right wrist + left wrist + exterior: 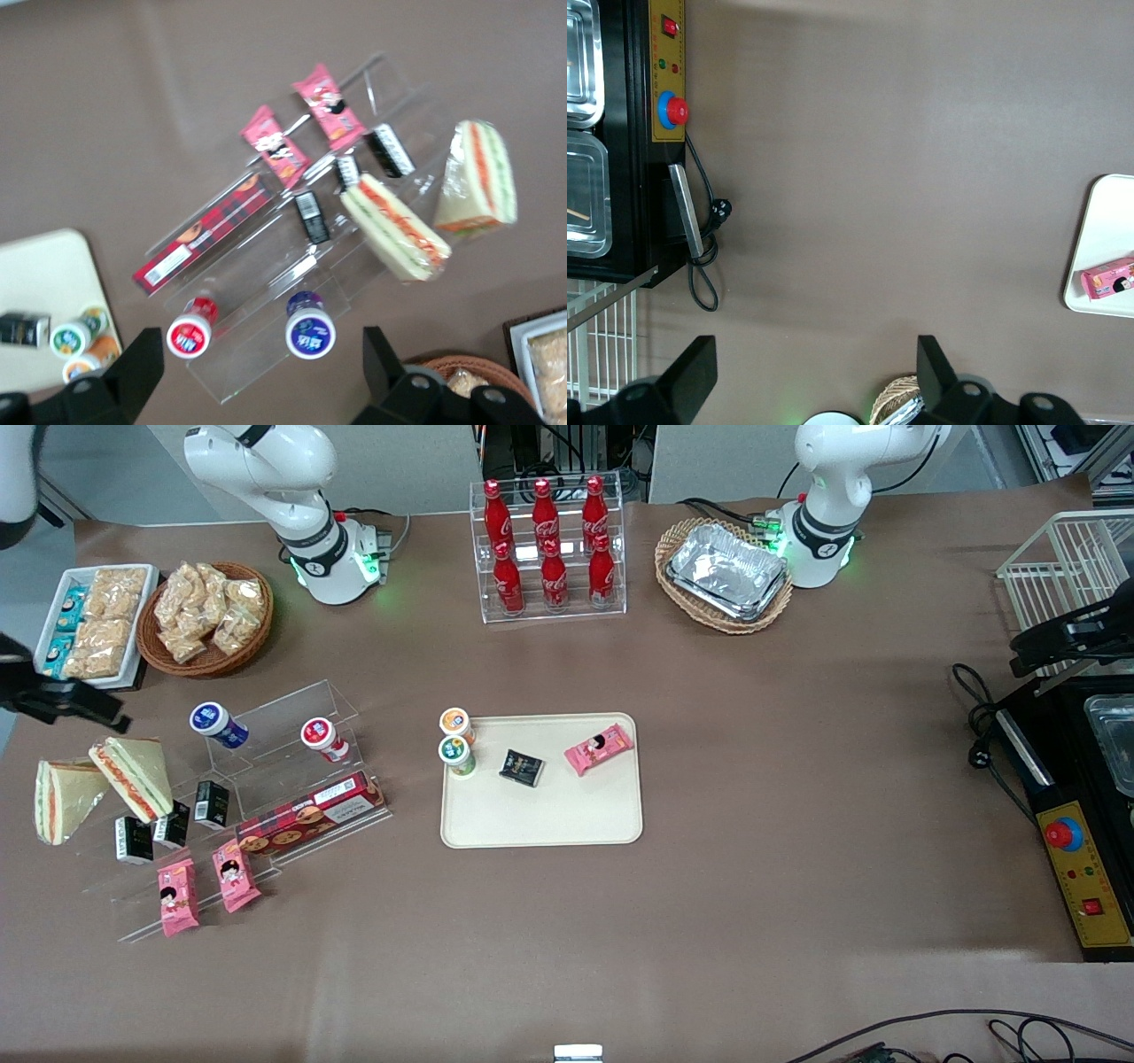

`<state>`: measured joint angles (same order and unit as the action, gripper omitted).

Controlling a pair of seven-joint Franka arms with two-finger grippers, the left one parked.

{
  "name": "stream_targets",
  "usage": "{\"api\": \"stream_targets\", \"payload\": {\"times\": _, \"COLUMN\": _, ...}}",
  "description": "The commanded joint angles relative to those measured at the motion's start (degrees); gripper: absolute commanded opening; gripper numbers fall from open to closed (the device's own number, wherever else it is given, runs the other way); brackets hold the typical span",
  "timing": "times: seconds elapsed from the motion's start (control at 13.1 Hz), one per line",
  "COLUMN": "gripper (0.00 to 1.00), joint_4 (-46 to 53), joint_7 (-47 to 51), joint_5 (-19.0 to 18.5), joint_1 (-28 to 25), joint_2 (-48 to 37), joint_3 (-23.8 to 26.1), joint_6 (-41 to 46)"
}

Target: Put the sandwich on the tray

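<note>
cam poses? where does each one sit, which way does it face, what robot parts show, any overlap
Front: high, facing both arm bases across the table; tray mid-table, end effector above the sandwiches.
Right wrist: looks down past open end effector at sandwiches.
Left wrist: looks down at table and black machine; only its own fingers show.
Shared: tray corner with pink snack packet, also.
</note>
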<state>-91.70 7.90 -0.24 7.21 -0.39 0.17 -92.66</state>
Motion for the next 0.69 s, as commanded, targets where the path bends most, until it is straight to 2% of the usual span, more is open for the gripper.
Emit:
{"api": "stream_targets", "payload": {"times": 0.0, "gripper": 1.00, "joint_4": 0.65, "joint_7": 4.49, "joint_5": -0.64, "joint_1": 5.52, "joint_2": 1.62, "joint_3": 0.44, "joint_6": -2.61}}
{"api": "stream_targets", "payload": {"times": 0.15, "gripper": 1.00, "joint_4": 0.74, "joint_7": 4.32, "joint_5": -0.90, "joint_1": 9.64, "joint_2": 2.85, "joint_3": 0.35, "joint_6": -3.74}}
{"api": "stream_targets", "payload": {"times": 0.38, "gripper": 1.00, "joint_4": 0.65, "joint_7": 3.97, "joint_5": -5.37, "joint_1": 11.77, "joint_2": 6.27, "joint_3": 0.35, "joint_6": -4.81}}
{"api": "stream_targets", "payload": {"times": 0.61, "gripper": 1.00, "joint_4": -0.40, "joint_7": 3.97, "joint_5": -5.56, "joint_1": 15.19, "joint_2": 10.22, "joint_3": 0.35, "joint_6": -9.10}}
